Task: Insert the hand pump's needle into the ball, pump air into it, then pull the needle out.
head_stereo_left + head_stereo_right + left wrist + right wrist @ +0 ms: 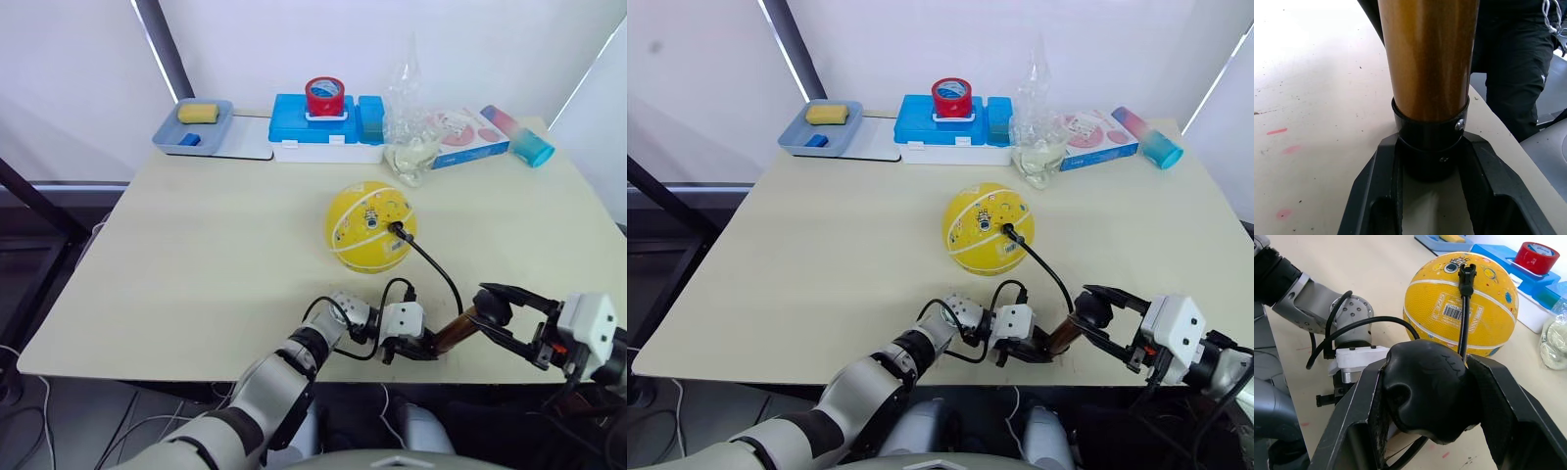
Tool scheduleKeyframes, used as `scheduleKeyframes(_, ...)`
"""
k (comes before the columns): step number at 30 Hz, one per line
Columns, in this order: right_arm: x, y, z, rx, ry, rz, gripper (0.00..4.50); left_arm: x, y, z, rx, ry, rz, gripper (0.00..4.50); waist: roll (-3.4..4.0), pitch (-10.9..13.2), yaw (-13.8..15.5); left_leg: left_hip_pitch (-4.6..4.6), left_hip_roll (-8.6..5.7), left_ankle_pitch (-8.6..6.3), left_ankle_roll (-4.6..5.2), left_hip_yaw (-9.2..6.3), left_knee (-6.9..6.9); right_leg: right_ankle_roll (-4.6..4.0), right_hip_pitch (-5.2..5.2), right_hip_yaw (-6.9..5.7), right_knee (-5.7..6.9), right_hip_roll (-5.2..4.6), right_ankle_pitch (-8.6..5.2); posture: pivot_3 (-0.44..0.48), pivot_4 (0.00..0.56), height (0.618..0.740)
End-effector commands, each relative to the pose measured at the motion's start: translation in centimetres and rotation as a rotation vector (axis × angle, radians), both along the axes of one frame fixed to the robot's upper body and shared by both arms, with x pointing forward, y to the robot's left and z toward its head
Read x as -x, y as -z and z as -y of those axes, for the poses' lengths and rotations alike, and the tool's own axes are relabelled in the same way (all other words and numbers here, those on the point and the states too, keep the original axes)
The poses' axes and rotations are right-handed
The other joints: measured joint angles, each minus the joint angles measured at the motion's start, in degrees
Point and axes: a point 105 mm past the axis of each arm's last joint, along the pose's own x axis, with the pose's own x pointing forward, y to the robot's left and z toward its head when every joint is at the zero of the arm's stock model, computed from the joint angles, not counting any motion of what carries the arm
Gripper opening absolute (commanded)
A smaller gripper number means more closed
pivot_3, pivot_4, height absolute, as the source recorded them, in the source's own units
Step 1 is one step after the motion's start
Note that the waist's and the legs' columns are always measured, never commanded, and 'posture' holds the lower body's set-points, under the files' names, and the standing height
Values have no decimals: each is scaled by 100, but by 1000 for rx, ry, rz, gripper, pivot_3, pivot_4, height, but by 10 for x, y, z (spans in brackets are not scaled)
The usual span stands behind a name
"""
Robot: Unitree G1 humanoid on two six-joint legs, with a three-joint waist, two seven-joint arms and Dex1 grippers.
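Note:
The yellow ball (368,227) rests round on the table's middle. The needle's black fitting (396,231) sits plugged into its top right side, with the pin hidden inside. A thin black hose (437,269) runs from there down to the hand pump (455,331), a gold-bronze tube held at a slant near the table's front edge. My left gripper (423,346) is shut on the pump's black end cap (1430,142). My right gripper (496,313) is shut on the pump's black handle (1427,389), with the ball (1462,303) just beyond it.
Along the table's back edge stand a blue tray (193,127) with a yellow sponge, a blue and white box (323,127) topped by a red tape roll (325,96), a clear plastic bag (411,137), a pink packet (470,135) and a blue cup (534,149).

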Motion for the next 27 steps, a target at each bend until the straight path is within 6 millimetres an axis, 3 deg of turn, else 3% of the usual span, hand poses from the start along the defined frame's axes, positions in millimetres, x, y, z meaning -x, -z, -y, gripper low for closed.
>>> scheduleKeyframes(1,3,-42,2,-71,-25,57,1905,4,12,-8,-63,8,-20,1098,12,3,4,0,0,0,0,0,0,0,0,0,0,0,0,0,150,737)
scheduleKeyframes(8,14,-110,9,-76,-36,153,1905,4,12,-7,-63,14,-22,1098,35,24,5,-6,-3,0,0,0,0,0,-1,-1,-4,-6,1,0,150,737)
scheduleKeyframes(12,18,-137,13,-50,-34,180,1905,4,11,-7,-64,18,-21,1098,33,27,1,-7,-2,0,1,1,0,0,-1,0,-5,-8,0,0,150,737)
scheduleKeyframes(15,19,-146,11,-42,-42,178,1905,4,11,-8,-65,18,-19,1098,33,32,7,-9,-2,0,1,1,0,0,-2,0,-7,-11,0,0,150,737)
scheduleKeyframes(17,17,-137,4,-44,-61,129,1905,4,11,-8,-66,20,-18,1098,35,33,5,-12,-2,0,1,0,0,0,-5,-1,-7,-11,0,0,150,737)
scheduleKeyframes(22,10,-87,-1,2,-62,-22,1905,3,11,-8,-66,18,-19,1098,24,29,1,-14,-2,-1,1,-1,-2,0,-5,-2,-11,-7,0,0,150,737)
scheduleKeyframes(25,4,-41,-3,41,-59,-119,1905,3,11,-8,-67,15,-20,1098,5,15,-7,-6,-2,0,1,1,-1,0,-1,0,-7,-6,0,0,150,737)
scheduleKeyframes(27,4,-20,-5,67,-74,-157,1905,3,11,-8,-67,15,-18,1098,-2,5,-14,-3,-1,0,1,-1,-1,0,-1,0,-2,-2,0,0,150,737)
